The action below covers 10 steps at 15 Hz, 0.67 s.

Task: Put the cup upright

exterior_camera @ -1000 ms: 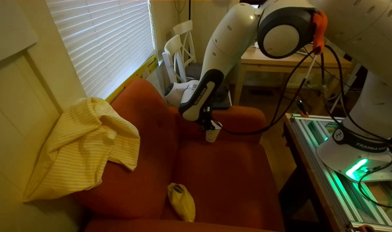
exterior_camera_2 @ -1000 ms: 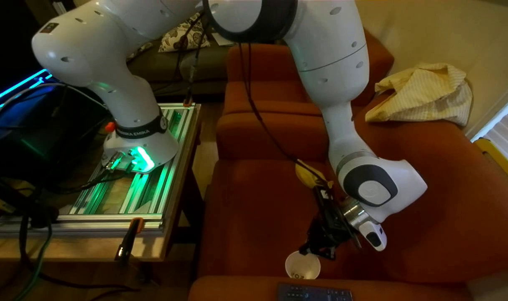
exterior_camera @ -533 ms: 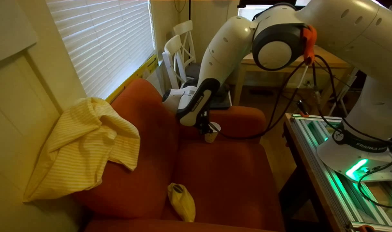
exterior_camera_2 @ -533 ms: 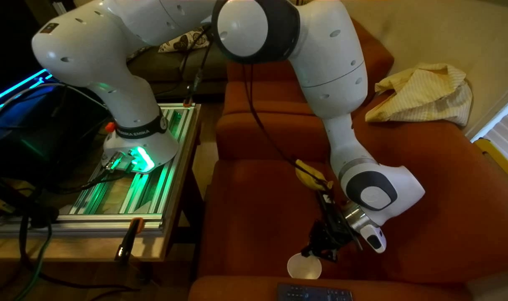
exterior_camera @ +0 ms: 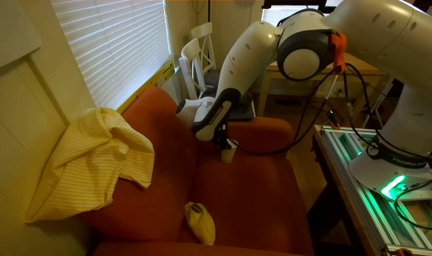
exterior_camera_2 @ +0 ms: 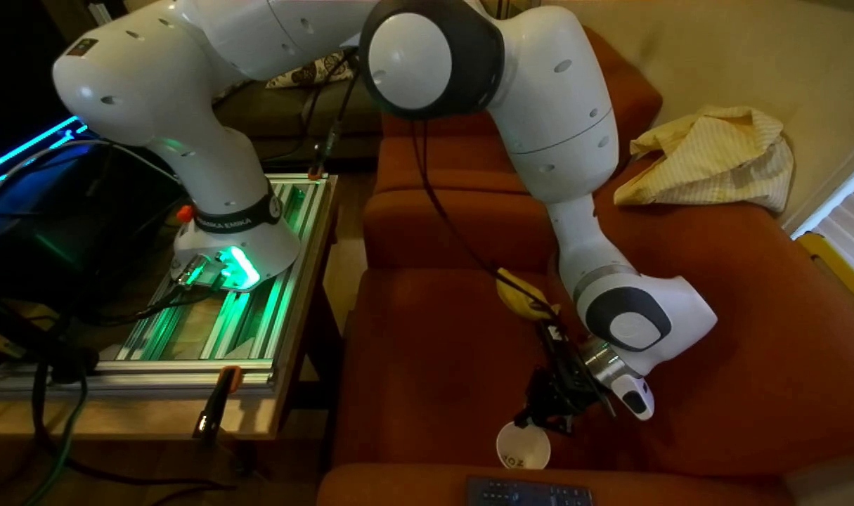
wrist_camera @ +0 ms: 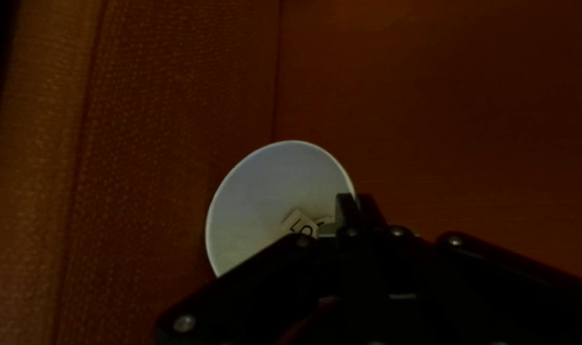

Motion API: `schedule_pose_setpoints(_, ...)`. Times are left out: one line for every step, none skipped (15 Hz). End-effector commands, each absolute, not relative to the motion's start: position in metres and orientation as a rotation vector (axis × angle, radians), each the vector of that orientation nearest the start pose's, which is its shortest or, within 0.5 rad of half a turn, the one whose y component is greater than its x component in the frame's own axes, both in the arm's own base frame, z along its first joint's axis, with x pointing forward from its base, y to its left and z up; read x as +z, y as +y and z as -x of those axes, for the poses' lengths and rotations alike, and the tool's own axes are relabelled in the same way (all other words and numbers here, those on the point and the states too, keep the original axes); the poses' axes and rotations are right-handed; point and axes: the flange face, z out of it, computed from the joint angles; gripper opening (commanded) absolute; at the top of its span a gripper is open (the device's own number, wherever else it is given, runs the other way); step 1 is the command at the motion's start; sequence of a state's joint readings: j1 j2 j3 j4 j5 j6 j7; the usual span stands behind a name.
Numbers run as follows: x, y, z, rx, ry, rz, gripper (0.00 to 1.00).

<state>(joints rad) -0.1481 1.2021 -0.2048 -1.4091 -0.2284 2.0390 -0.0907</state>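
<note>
Pinching this white cup (wrist_camera: 267, 191) by its rim, my claw (wrist_camera: 357, 207) nearly closed, one finger (wrist_camera: 344, 211) inside. It's leaning slightly, mouth up, near the armrest (exterior_camera_2: 391, 486); can't tell if it's touching the seat (exterior_camera_2: 427, 365).

One small white cup (wrist_camera: 271, 201), one robot arm (exterior_camera_2: 557, 105), one dark remote control (exterior_camera_2: 528, 493), one crumpled striped cloth (exterior_camera: 98, 161) and one yellow object (exterior_camera: 201, 224) are showing singly, while two black fingers (wrist_camera: 344, 209), two white chairs (exterior_camera: 191, 49) and two clamps (exterior_camera_2: 216, 410) are showing in pairs.
</note>
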Motion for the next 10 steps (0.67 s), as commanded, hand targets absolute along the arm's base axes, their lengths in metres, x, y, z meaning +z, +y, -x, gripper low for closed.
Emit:
schedule_pose_setpoints(-0.0399, -0.2159, -0.5845, 1.007, -0.001, 3.208, 0.01)
schedule_pose_setpoints(-0.0399, -0.2144, -0.5858, 1.001, -0.005, 3.209, 0.01)
schedule_pose_setpoints(-0.0398, -0.2131, -0.5871, 0.997, -0.009, 3.209, 0.02)
schedule_pose_setpoints(-0.04, -0.2126, -0.5881, 0.997, -0.01, 3.211, 0.02)
schedule_pose_setpoints(-0.0403, -0.2123, -0.5886, 0.998, -0.009, 3.211, 0.04)
schedule_pose_setpoints(-0.0413, -0.2123, -0.5889, 1.0, -0.007, 3.21, 0.13)
schedule_pose_setpoints(-0.042, -0.2121, -0.5888, 1.005, -0.008, 3.21, 0.1)
schedule_pose_setpoints(-0.0428, -0.2119, -0.5887, 1.011, -0.002, 3.217, 0.34)
schedule_pose_setpoints(-0.043, -0.2118, -0.5887, 1.009, 0.002, 3.222, 0.35)
schedule_pose_setpoints(-0.0426, -0.2114, -0.5886, 1.008, 0.0, 3.217, 0.38)
